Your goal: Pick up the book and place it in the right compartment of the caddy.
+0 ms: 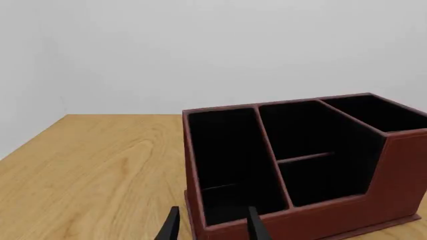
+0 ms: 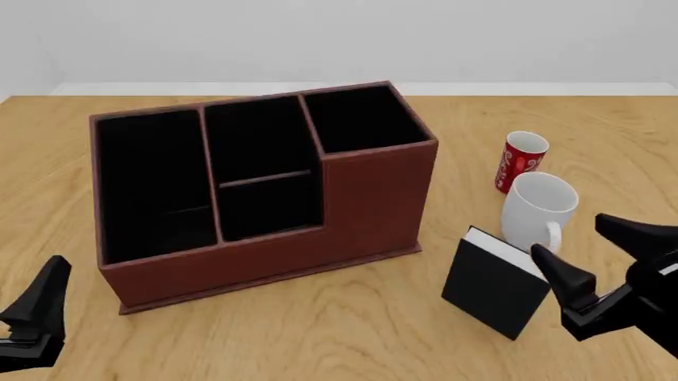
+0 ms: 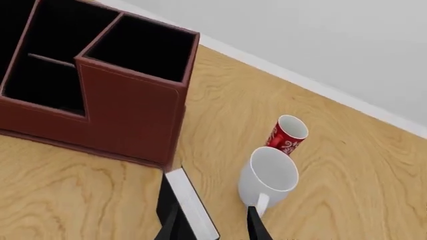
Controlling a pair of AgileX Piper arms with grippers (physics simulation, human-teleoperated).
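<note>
The right gripper [image 2: 580, 258] hangs low over the near right of the table [image 2: 317, 333], its two black fingers spread wide and holding nothing, one fingertip [image 2: 561, 274] just beside the top right corner of the book [image 2: 493, 286]. In the right wrist view the fingers straddle the book's upper edge without closing on it. The book stands upright on the wood, tilted slightly, with a plain black cover and a strip of white page edges along its top. Bare wood lies open in front of it and to its left, as far as the caddy [image 2: 265, 190].

A white mug [image 2: 537, 208] stands just behind the book at about 1 o'clock, handle toward the camera, whether touching it cannot be told. A red can [image 2: 520, 161] stands just beyond the mug. Both sit right of the caddy, apart from its side wall.

The reddish-brown caddy, black-lined, fills the middle of the table at 10 o'clock from the book. The right compartment [image 2: 363, 119], its tallest section, stands open-mouthed behind a raised front wall.

The left gripper [image 2: 37, 313] hovers at the near left corner, near the caddy's front left; its fingers stand apart and hold nothing.
</note>
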